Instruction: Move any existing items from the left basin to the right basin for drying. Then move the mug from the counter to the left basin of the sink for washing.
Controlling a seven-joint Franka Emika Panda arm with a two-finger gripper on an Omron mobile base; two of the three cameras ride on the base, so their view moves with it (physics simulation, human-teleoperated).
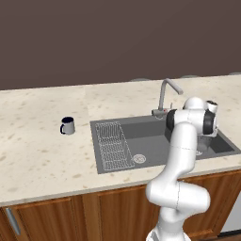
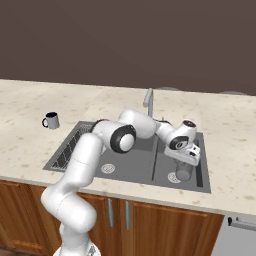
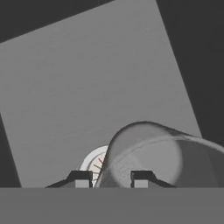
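The grey handleless cup (image 2: 183, 171) stands upright in the narrower right basin (image 2: 165, 172) of the sink, by the round drain (image 3: 93, 164). My gripper (image 2: 184, 159) hangs straight above it, pointing down. In the hand view the cup (image 3: 168, 157) is close below, and its near wall runs up between the fingertips (image 3: 81, 179) with a gap on either side, so the gripper (image 3: 110, 179) is open and holds nothing. The light grey mug (image 1: 68, 125) with the dark inside stands on the beige counter (image 1: 42, 155), left of the wider left basin (image 1: 143, 136).
A wire rack (image 1: 113, 146) lies in the left part of the left basin, with a round drain (image 1: 139, 158) beside it. The curved faucet (image 1: 165, 96) rises behind the divider, close to my forearm. The counter edge runs along the front.
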